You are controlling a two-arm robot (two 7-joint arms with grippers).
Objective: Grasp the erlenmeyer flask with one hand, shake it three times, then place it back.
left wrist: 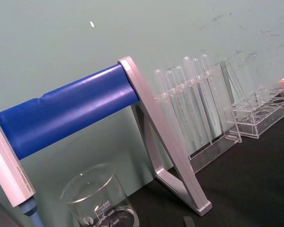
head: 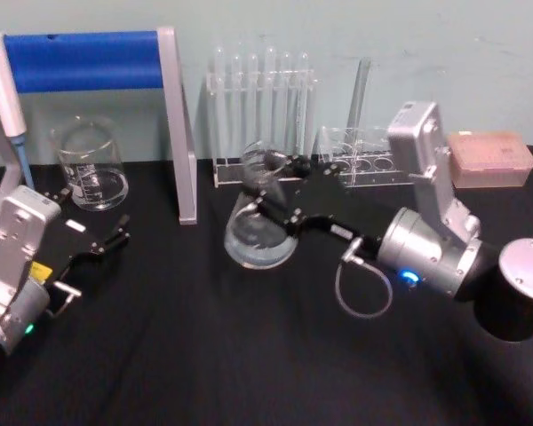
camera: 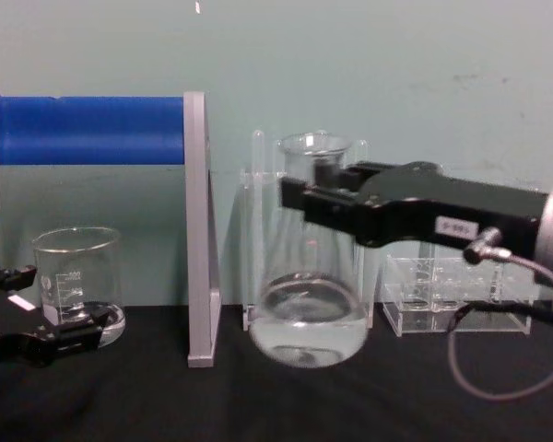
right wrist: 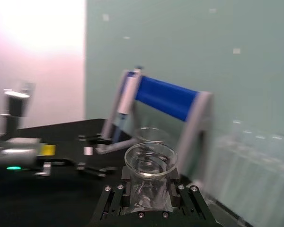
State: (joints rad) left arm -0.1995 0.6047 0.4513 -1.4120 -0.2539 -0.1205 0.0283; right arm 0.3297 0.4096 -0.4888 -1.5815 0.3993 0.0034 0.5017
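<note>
Clear glass, the flask (camera: 309, 295) shows in the middle of the chest view. Its neck is clamped between the jaws of your right gripper (camera: 315, 189), which reaches in from the right edge. In the head view the flask leans, centre frame, over the black cloth (head: 204, 355); you cannot tell whether its base touches. Just behind it stands the rack (head: 262, 115) of tubes. Your left gripper (head: 107, 241) sits at lower left, jaws apart and empty, near the beaker (head: 91, 169).

Erlenmeyer flask (head: 259, 234) blurred, neck behind right pincer (head: 268, 185)
</note>
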